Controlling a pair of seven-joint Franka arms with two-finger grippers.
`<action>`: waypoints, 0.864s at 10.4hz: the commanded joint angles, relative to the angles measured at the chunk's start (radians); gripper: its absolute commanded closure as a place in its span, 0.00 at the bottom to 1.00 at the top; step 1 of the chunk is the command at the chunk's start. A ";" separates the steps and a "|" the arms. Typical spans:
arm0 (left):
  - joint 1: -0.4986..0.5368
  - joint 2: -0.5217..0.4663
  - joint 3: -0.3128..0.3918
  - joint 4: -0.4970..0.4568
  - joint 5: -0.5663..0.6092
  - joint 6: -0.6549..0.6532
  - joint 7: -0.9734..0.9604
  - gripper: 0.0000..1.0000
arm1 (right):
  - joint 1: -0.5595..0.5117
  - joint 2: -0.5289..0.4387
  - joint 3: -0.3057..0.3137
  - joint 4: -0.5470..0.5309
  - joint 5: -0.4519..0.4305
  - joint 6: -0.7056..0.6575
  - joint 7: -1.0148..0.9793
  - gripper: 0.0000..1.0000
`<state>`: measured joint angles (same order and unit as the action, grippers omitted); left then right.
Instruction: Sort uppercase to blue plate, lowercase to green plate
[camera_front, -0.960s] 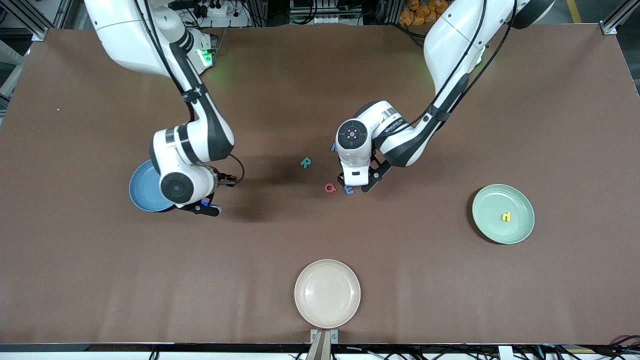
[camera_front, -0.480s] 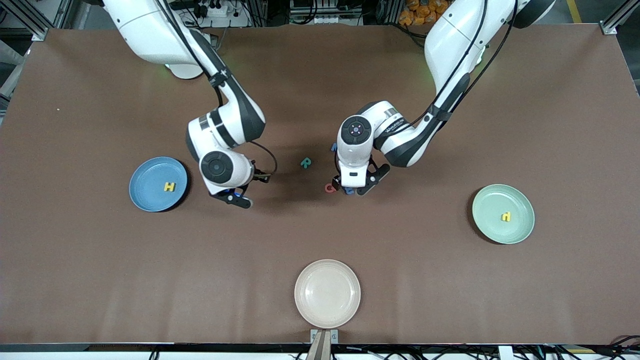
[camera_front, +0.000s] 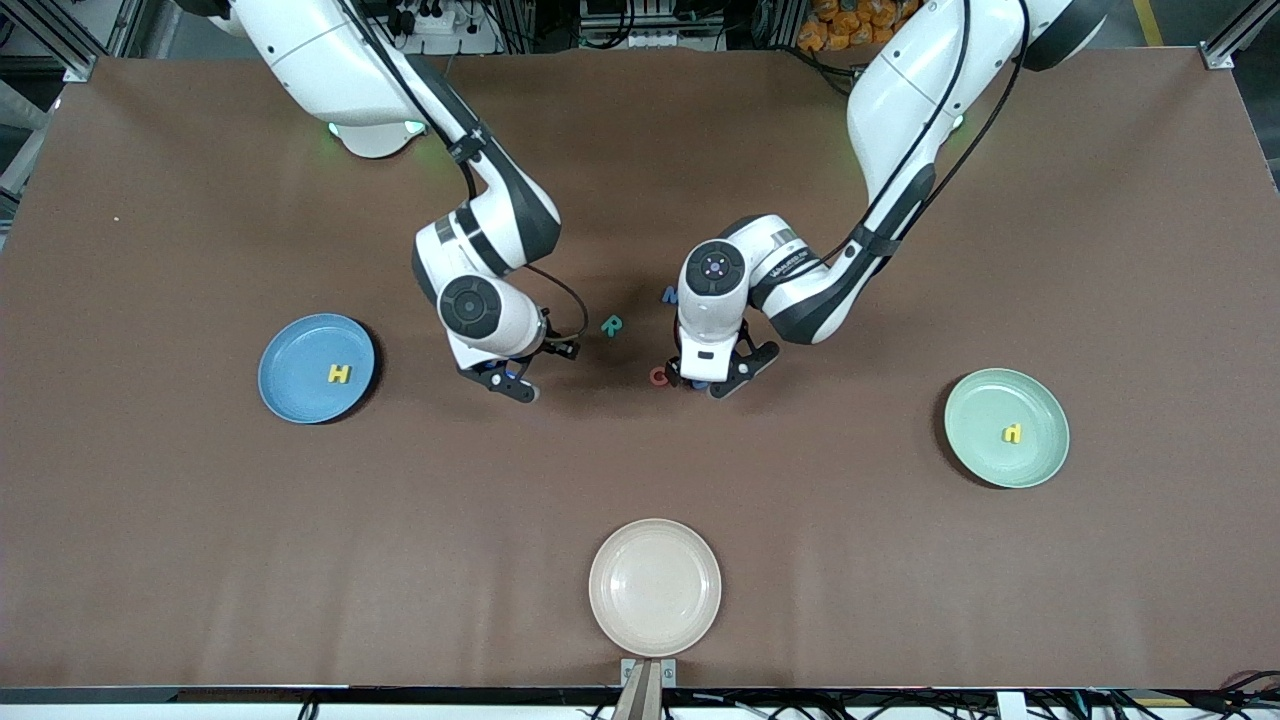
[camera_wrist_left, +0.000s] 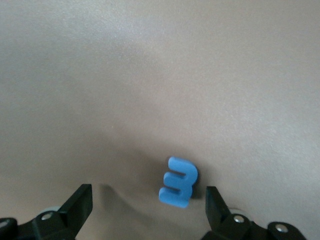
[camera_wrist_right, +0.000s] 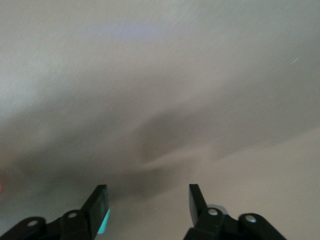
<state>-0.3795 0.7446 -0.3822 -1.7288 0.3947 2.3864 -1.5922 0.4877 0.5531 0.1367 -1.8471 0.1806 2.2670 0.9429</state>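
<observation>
Left claw spread around blue m; right claw spread.

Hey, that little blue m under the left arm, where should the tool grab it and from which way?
Come straight down from above. The blue m lies flat on the table, so only its outer edges offer a hold. The left tool is open over it, fingers either side. I'd shut across its narrow width; the red letter beside it leaves little room.
</observation>
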 joint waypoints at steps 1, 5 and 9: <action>0.028 0.006 -0.006 0.008 0.013 0.016 0.067 0.00 | 0.017 -0.032 0.058 -0.093 0.016 0.145 0.112 0.28; 0.022 0.058 -0.004 0.086 0.016 0.016 0.094 0.00 | 0.071 -0.032 0.080 -0.101 -0.006 0.210 0.252 0.31; 0.007 0.076 -0.006 0.095 0.013 0.016 0.161 0.00 | 0.084 -0.001 0.080 -0.121 -0.165 0.302 0.377 0.32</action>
<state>-0.3689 0.8025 -0.3867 -1.6595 0.3947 2.3985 -1.4663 0.5717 0.5560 0.2110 -1.9491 0.0833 2.5462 1.2479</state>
